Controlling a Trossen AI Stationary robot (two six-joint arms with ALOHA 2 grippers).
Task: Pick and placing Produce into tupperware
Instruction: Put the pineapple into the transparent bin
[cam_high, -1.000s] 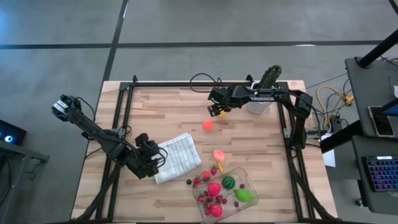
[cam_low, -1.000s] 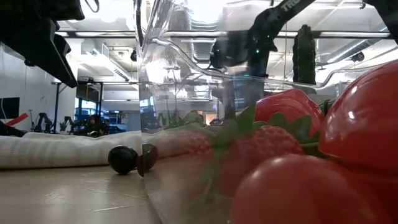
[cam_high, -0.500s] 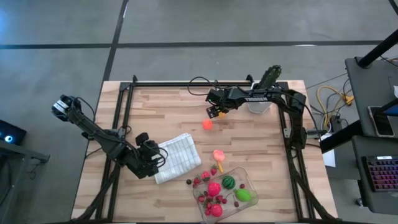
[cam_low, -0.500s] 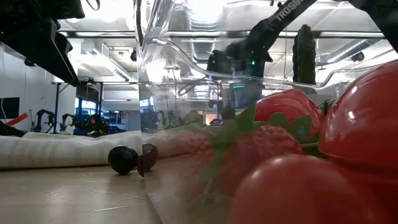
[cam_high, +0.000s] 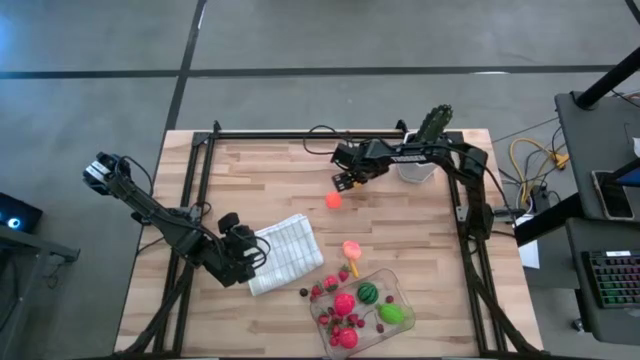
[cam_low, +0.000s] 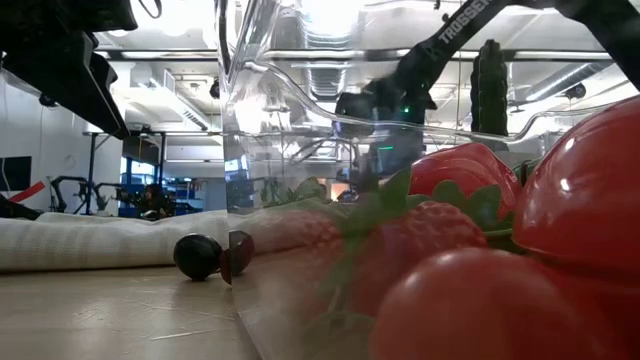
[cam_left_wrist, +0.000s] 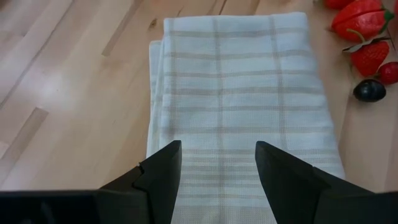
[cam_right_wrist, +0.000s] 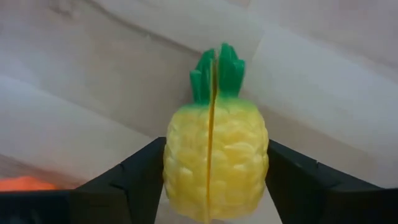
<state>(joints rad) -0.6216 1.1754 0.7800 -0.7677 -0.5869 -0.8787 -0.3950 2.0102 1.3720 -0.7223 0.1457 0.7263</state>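
Observation:
My right gripper (cam_high: 345, 180) is at the far middle of the table, closing on a small yellow toy pineapple (cam_right_wrist: 214, 155) with a green crown. An orange-red fruit (cam_high: 333, 199) lies on the wood just near of it. The clear tupperware (cam_high: 396, 287) stands at the near right and holds several red, pink and green fruits. A pink-and-yellow fruit (cam_high: 351, 248), red strawberries (cam_high: 322, 290) and a dark berry (cam_high: 303, 292) lie on the wood by its far-left side. My left gripper (cam_high: 252, 258) is open and empty, low over the folded checked cloth (cam_left_wrist: 242, 93). My right gripper has the pineapple's yellow body (cam_right_wrist: 180, 168) between its two fingers, one on each side. The fingers (cam_right_wrist: 140, 180) lie along the fruit, and its green crown (cam_right_wrist: 216, 71) points away from the wrist. They slant down toward the table's near left. The fruit is still down on the wood.
A dark green cactus (cam_high: 432, 124) in a white pot (cam_high: 417, 171) stands at the far right, close behind my right arm. Black frame rails (cam_high: 200, 190) run along the table's left, far and right sides. Bare wood lies between the cloth and the orange-red fruit.
My right gripper, now closing on the pineapple, has gone down a little at the far middle of the table. My left gripper stays over the cloth.

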